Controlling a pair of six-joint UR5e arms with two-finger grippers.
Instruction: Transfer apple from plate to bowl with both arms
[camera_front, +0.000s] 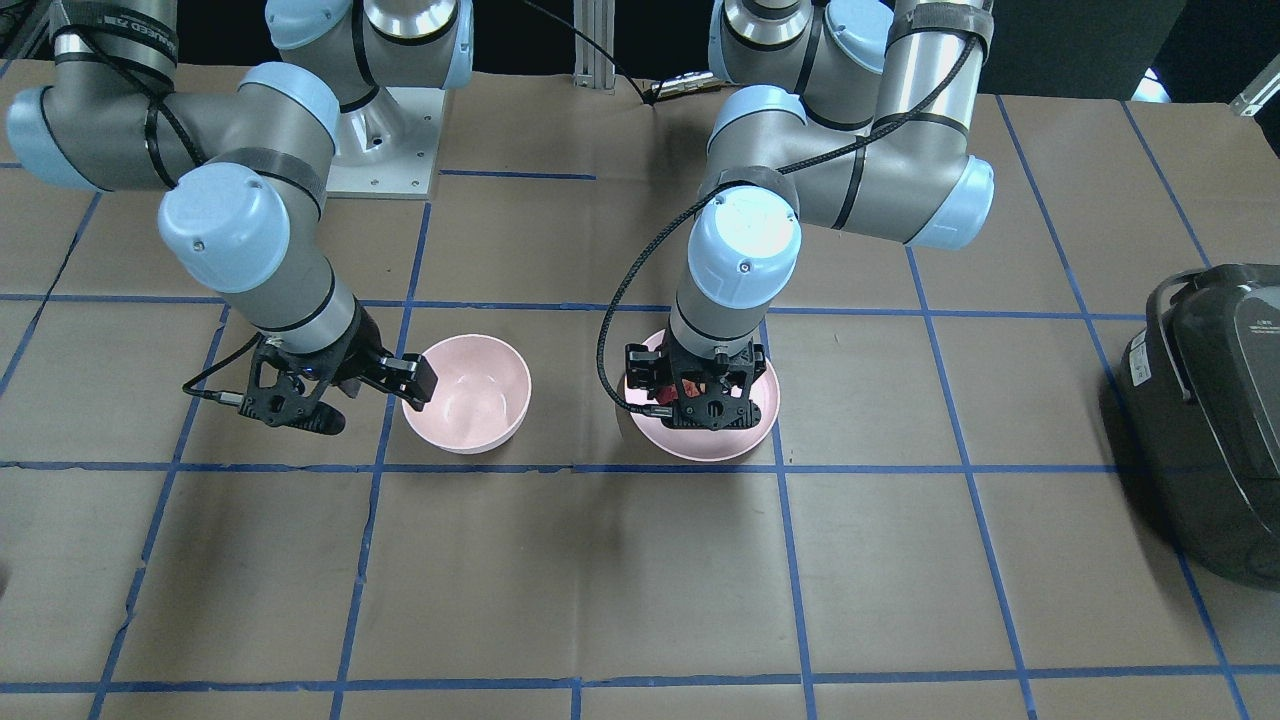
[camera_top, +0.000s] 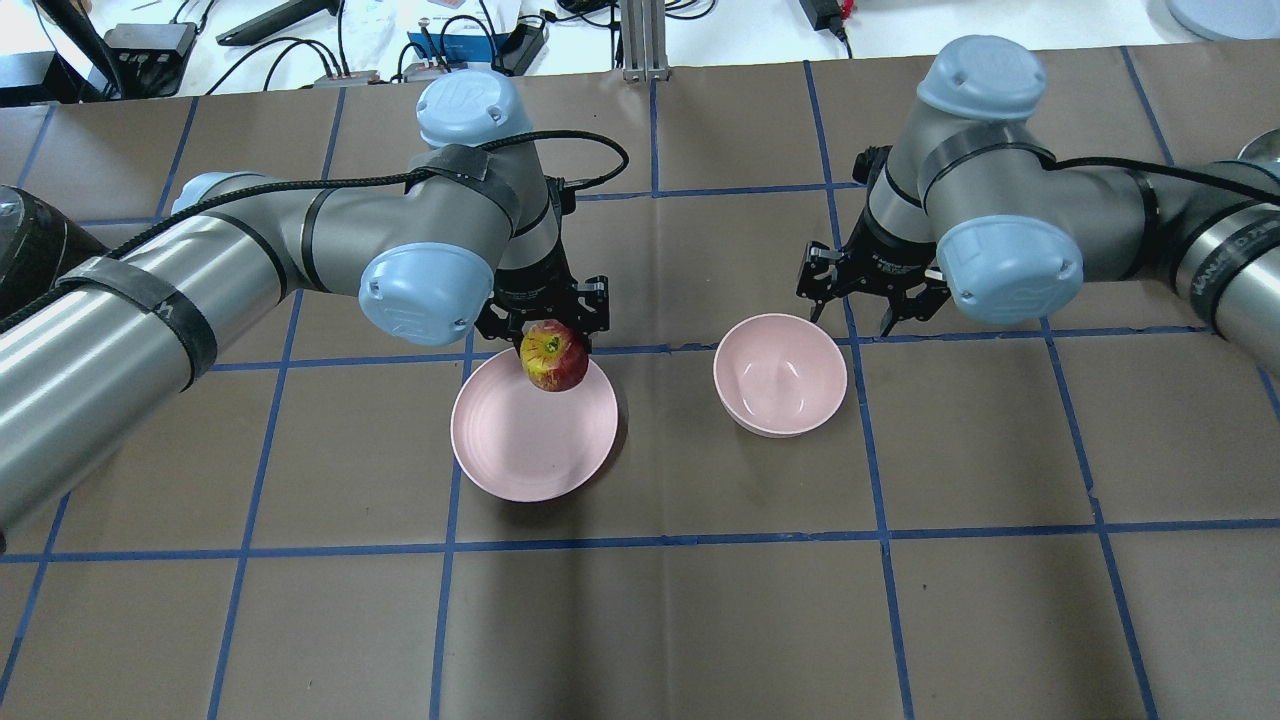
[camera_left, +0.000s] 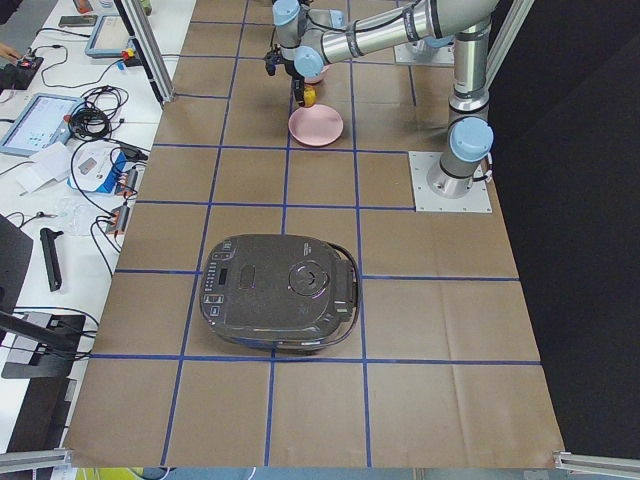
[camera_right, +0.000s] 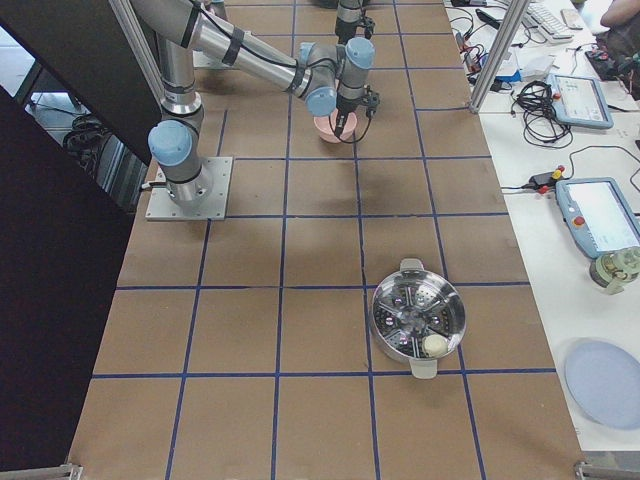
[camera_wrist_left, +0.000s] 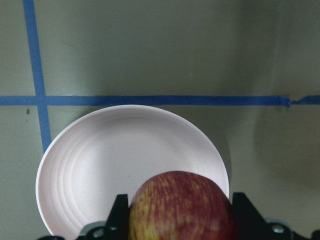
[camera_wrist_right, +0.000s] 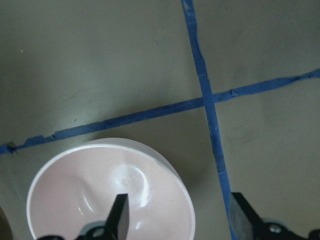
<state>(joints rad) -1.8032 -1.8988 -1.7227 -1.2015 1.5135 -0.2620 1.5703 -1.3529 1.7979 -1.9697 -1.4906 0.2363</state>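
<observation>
**Apple gripped, hanging over the plate**

Your left hand (camera_front: 697, 392) is clenching the apple (camera_top: 553, 358) between its fingers and holding it clear above the plate (camera_top: 520, 450). The bowl (camera_top: 780, 400) is sitting empty on the desk (camera_top: 650, 620), near the plate but apart from it. Your right hand (camera_top: 855, 310) is hanging open and empty at the bowl's side facing away from the plate. You are, I judge, finishing the pick and starting the carry. Next you are likely needing a steady move away from the plate toward the bowl, keeping the grip firm.

Grey-silver arms (camera_top: 250, 250) — light-blue caps (camera_top: 420, 295), black cables (camera_top: 330, 183)
</observation>
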